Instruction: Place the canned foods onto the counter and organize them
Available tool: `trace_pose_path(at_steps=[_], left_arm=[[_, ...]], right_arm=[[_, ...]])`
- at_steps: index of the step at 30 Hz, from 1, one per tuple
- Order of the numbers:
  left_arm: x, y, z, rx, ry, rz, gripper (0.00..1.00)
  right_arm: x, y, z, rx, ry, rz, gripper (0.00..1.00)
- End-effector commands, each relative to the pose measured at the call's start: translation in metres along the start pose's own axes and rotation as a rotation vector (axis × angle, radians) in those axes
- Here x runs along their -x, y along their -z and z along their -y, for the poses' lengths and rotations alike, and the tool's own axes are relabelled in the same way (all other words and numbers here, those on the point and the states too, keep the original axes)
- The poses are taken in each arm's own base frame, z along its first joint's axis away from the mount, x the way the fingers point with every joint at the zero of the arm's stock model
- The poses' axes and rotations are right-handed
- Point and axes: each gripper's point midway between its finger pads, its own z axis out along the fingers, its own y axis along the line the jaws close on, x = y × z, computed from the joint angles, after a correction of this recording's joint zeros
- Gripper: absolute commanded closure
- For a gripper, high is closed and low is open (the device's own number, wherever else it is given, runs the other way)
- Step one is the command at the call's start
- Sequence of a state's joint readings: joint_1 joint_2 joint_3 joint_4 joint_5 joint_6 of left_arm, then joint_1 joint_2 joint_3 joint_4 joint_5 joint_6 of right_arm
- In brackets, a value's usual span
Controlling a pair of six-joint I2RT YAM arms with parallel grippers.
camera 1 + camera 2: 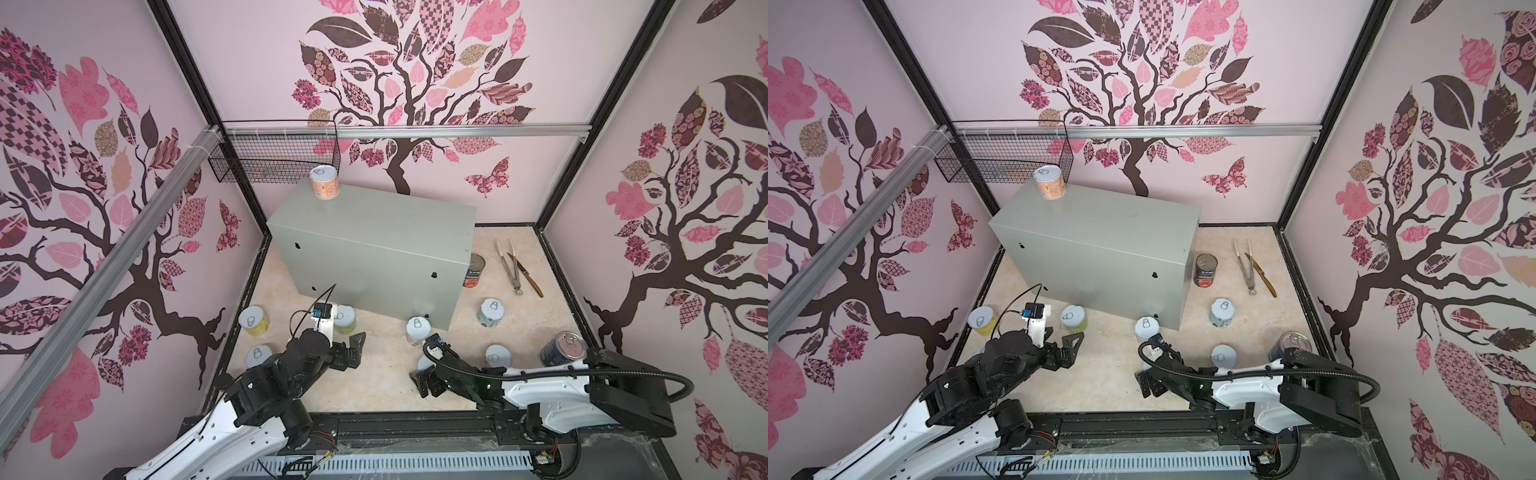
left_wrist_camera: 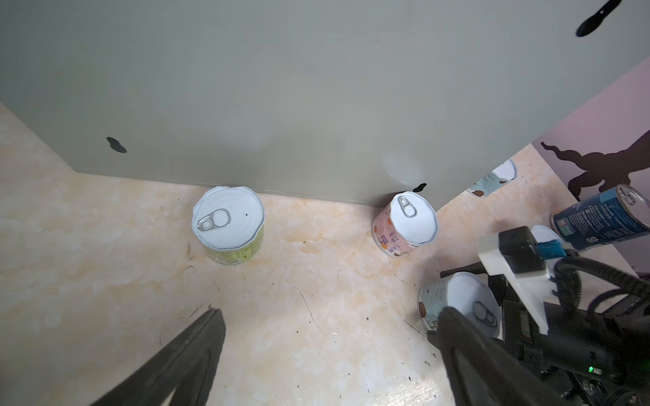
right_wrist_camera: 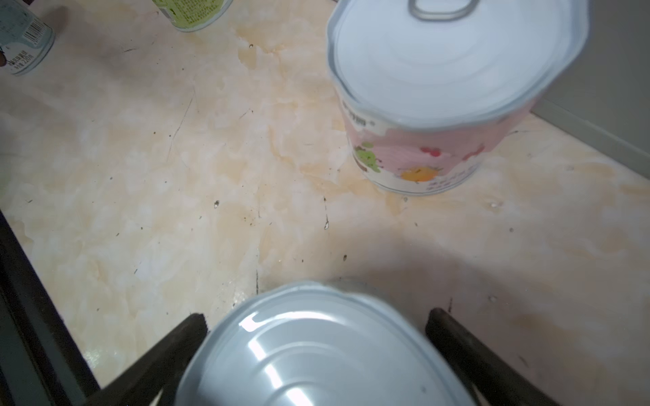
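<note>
The grey counter [image 1: 374, 232] [image 1: 1096, 232] carries one orange-labelled can [image 1: 324, 182] at its far left corner. The other canned foods stand on the marbled floor: yellow [image 1: 253, 321], green [image 1: 345, 319] [image 2: 228, 221], pink [image 1: 417, 330] [image 3: 422, 88], two pale blue [image 1: 491, 312] [image 1: 498, 355], a tall blue one [image 1: 563, 348] and a tall dark one [image 1: 473, 270]. My right gripper [image 1: 422, 380] [image 3: 316, 315] is open, its jaws straddling a short can [image 3: 316, 358] [image 2: 457, 302]. My left gripper [image 1: 355, 347] [image 2: 330, 313] hangs open over bare floor near the green can.
Metal tongs [image 1: 511, 266] and a knife [image 1: 530, 278] lie on the floor at the back right. A black wire basket [image 1: 274, 153] hangs from the rail behind the counter. Another can [image 1: 258, 356] is partly hidden by the left arm. Walls close in three sides.
</note>
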State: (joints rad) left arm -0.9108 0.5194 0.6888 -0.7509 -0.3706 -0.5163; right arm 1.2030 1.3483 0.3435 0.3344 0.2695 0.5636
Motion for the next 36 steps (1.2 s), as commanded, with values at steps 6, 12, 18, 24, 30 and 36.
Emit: trace_pose_path(at_steps=[6, 12, 18, 24, 30, 36], left_arm=[[0.006, 0.003, 0.008, -0.036, -0.015, 0.005, 0.02], [0.003, 0.0, 0.012, -0.053, -0.025, -0.007, 0.02], [0.004, 0.004, 0.005, -0.028, -0.011, 0.012, 0.02], [0.008, 0.006, 0.002, -0.014, 0.008, 0.036, 0.02], [0.024, 0.017, -0.001, -0.004, 0.015, 0.087, 0.02], [0.039, 0.039, -0.008, 0.023, -0.009, 0.103, 0.02]], right_arm=[[0.002, -0.008, -0.001, -0.016, -0.025, 0.031, 0.0], [0.002, -0.013, 0.0, -0.051, 0.039, 0.054, 0.01], [-0.003, -0.007, 0.002, -0.05, 0.069, 0.07, 0.12], [-0.004, 0.004, 0.002, -0.024, 0.119, 0.064, 0.32], [0.013, 0.023, -0.009, -0.002, 0.153, 0.055, 0.42], [0.05, 0.055, -0.027, 0.039, 0.117, 0.095, 0.5]])
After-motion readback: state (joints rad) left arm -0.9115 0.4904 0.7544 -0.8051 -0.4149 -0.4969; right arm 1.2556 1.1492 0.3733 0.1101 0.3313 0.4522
